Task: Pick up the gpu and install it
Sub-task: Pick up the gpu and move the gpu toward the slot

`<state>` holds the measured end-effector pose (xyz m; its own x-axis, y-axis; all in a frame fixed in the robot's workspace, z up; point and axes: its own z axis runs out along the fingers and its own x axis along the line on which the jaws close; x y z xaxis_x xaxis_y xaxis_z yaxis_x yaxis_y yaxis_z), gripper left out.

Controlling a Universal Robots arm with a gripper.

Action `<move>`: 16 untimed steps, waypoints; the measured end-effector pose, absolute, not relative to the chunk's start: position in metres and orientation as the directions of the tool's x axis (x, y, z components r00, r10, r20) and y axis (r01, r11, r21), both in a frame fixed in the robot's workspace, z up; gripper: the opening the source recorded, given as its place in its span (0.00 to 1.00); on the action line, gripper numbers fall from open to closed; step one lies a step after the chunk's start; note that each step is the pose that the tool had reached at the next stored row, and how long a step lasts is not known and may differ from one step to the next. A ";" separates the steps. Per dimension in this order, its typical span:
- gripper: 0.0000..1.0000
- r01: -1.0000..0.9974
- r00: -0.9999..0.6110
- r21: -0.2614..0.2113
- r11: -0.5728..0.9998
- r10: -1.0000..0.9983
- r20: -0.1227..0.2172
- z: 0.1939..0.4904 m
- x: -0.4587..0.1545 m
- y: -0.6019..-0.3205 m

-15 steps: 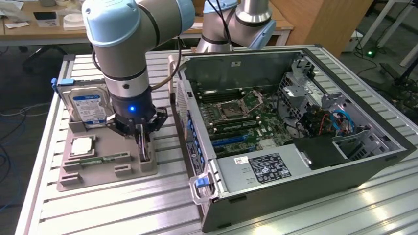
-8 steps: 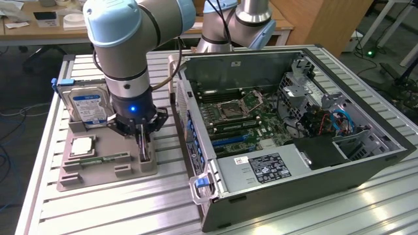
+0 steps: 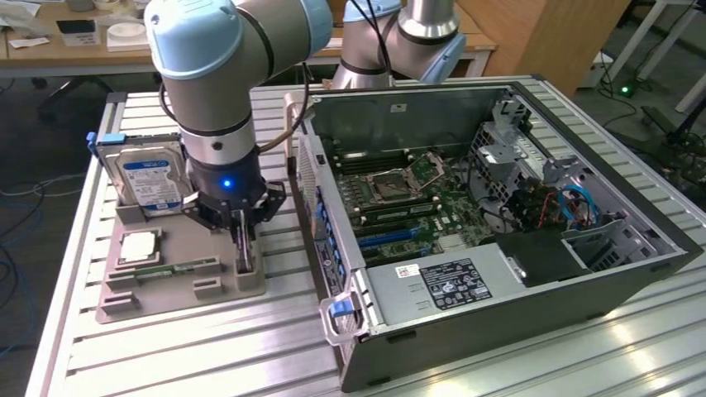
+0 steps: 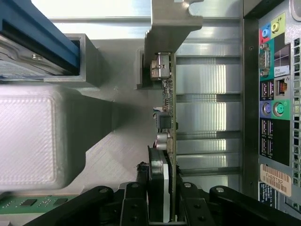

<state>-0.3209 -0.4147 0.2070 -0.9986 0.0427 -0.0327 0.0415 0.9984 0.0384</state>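
Black linked fingers (image 4: 136,207) of the gripper (image 4: 162,209) are clenched on the gpu (image 4: 169,117), a thin green circuit-board card with a dark face, one finger against each flat side. The gpu stands on edge in a slot of the grey plastic fixture tray (image 3: 165,294), not yet lifted out.

In the exterior view the gripper (image 3: 244,236) points straight down at the side of the tray nearest the computer, under the grey and pale-blue robot arm (image 3: 215,91). Also on the tray, toward the exterior view's left, lie a narrow green memory strip (image 3: 182,267) and a square silver processor chip (image 3: 138,246). Behind them a thick silver hard drive with a blue-white label (image 3: 149,182) stands upright.

The tray rests on a slotted aluminium table (image 3: 198,356). Just beside it, on the exterior view's right, a black computer case (image 3: 518,314) lies open on its side. Inside are its green motherboard (image 3: 408,203) and a silver power supply box (image 3: 441,285).
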 end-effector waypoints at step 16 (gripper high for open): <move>0.28 0.041 -0.999 0.038 0.998 0.043 -0.033 0.207 -0.321 -0.415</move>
